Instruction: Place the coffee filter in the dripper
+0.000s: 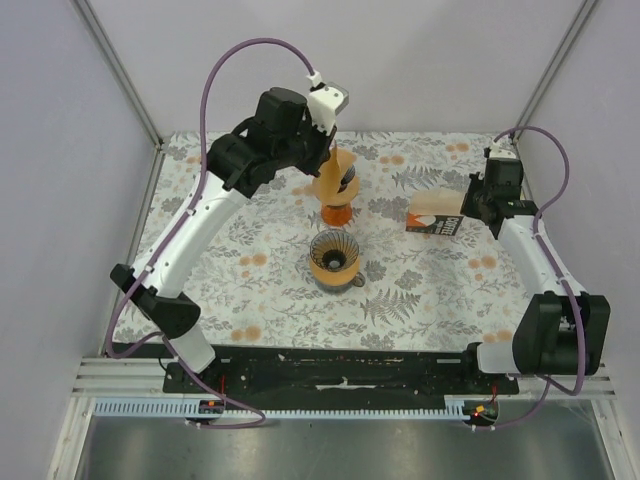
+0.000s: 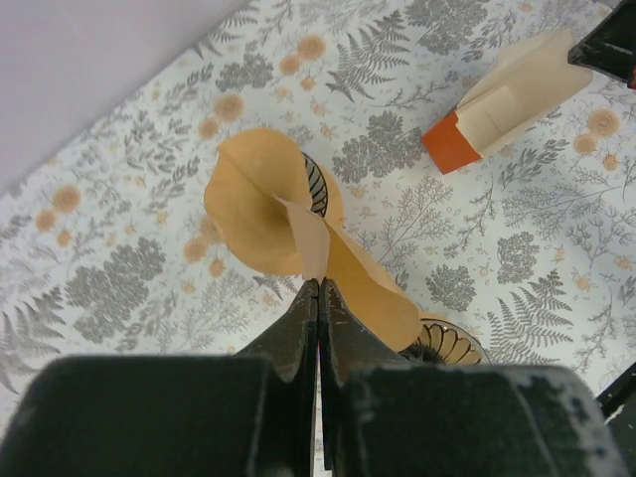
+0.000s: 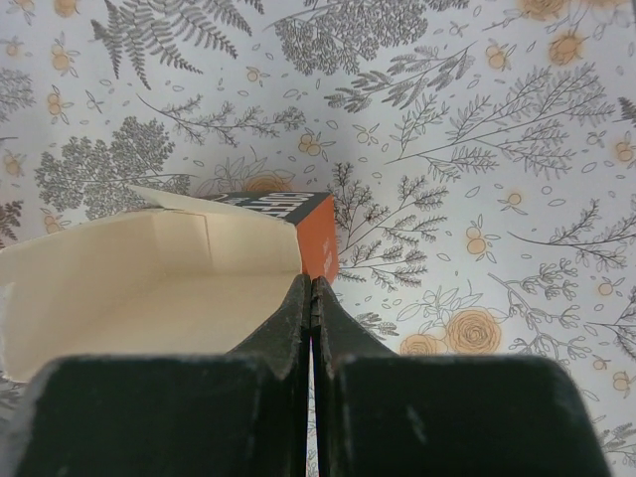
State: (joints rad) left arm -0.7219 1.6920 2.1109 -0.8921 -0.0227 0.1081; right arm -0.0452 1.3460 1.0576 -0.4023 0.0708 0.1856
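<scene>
Tan paper, the coffee filter (image 2: 260,204) hangs over the far middle of the surface (image 1: 430,290), pinched by its seam in our left pincer (image 2: 318,286), which is clamped fully shut, so the cone gapes. The dripper (image 1: 333,256) sits just nearer. Our right pincer (image 3: 312,288), shut, sits at the open end of the filter box (image 3: 149,288), likely steadying it.

A box (image 1: 432,213) lies on its side at the right of the cloth (image 1: 430,290) — cream, one end orange, flap open. The cloth shows grey ferns and orange flowers.
</scene>
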